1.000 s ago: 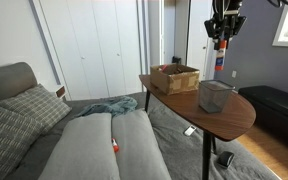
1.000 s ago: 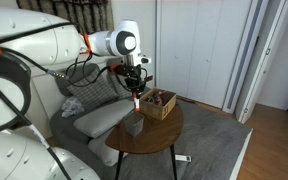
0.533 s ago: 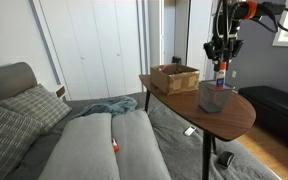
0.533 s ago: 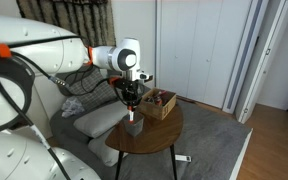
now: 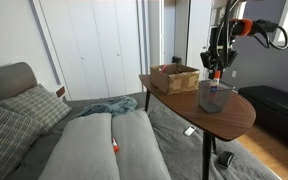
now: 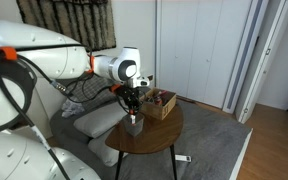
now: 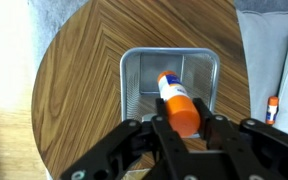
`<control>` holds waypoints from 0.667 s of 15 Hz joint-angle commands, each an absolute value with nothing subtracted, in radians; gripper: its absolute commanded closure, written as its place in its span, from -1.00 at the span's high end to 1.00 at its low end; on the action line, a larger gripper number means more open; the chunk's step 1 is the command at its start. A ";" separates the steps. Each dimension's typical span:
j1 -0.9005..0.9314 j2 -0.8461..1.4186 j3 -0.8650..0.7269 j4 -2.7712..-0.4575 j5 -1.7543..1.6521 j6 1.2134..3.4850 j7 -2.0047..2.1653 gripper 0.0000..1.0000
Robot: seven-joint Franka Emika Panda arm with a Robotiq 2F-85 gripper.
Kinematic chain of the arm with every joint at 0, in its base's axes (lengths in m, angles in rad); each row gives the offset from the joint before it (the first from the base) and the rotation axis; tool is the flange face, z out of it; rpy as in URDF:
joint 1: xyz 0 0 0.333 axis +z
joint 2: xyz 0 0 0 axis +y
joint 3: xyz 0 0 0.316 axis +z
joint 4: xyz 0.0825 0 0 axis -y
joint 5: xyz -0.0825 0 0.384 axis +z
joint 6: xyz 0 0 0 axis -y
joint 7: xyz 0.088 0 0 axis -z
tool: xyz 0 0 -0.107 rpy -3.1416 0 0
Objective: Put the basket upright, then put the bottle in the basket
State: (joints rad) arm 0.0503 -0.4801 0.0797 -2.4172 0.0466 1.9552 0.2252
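Hanging with its long axis vertical, the bottle (image 7: 172, 92) is pinched by the gripper (image 7: 184, 126) at one orange end, its other orange end pointing down into the upright basket (image 7: 132, 85).

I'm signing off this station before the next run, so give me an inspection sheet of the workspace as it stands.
Surface: brown wooden oval table, carrying two containers.
Job's things: small grey wire-mesh basket upright on the table; slim white bottle with orange cap held over its opening, not released.
Clutter: low brown open-topped box on the table, apart from the basket; small white-and-red stick on the sofa seat.
Grippers: tool shut on the bottle.
Cables: black cable looping off the arm.
Surroundings: grey sofa, checked pillow, white closet doors.
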 commanded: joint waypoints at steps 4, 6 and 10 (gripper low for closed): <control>0.050 -0.495 0.074 -2.474 0.073 2.038 0.204 -0.85; 0.050 -0.495 0.073 -2.481 0.074 2.045 0.205 -0.78; 0.048 -0.524 0.064 -2.470 0.080 2.042 0.203 0.39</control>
